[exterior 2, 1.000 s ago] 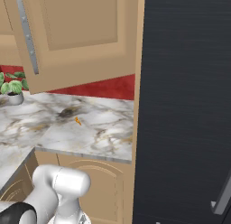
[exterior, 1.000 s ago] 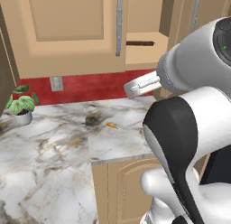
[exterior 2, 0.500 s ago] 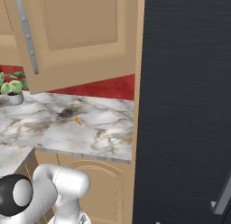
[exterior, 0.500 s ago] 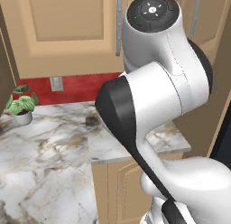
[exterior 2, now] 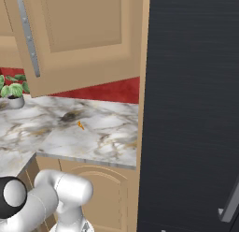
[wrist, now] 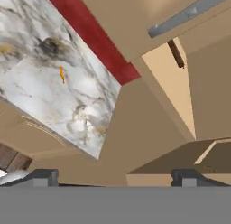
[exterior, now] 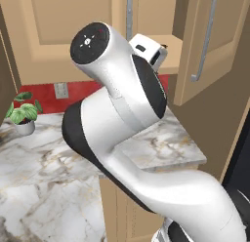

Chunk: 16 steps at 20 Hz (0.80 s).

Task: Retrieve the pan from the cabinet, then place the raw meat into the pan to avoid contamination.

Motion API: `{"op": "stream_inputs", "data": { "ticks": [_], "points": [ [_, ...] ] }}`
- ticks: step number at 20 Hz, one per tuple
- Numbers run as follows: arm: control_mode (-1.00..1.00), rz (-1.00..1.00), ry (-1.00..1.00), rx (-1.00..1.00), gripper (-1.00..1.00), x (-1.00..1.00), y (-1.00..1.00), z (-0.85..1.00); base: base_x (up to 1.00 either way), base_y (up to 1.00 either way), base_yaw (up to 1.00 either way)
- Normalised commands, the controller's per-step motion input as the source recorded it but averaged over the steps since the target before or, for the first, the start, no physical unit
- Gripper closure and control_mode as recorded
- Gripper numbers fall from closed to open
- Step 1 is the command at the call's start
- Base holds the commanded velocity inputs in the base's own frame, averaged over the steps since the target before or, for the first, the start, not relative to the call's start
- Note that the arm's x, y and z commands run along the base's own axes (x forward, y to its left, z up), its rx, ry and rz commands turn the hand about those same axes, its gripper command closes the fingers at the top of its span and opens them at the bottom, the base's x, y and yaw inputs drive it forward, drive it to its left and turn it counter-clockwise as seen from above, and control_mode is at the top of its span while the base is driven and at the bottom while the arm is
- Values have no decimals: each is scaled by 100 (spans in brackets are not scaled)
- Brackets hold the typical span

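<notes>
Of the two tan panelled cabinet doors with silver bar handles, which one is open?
The right tan panelled door: it is swung outward with its side edge showing, baring the plain wooden shelf. The left tan panelled door lies flat against the cabinet.

Nothing to read here. No words, labels, brands or numbers anywhere on the cabinet (exterior: 205,50), the marble counter (exterior 2: 93,133) or the dark fridge front (exterior 2: 191,109).
</notes>
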Motion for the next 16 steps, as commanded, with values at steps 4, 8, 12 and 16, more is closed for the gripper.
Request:
{"op": "stream_inputs", "data": {
  "ticks": [4,8,12,16],
  "points": [
    [-100,-2,-6,-18,-100,36,-21,-21,0,0,0],
    [-100,-2,-10,-15,-100,40,-24,-8,0,0,0],
    [-100,-1,-4,-10,-100,49,-6,-1,0,0,0],
    [-100,0,0,-2,-100,40,0,0,0,0,0]
  ]
}}
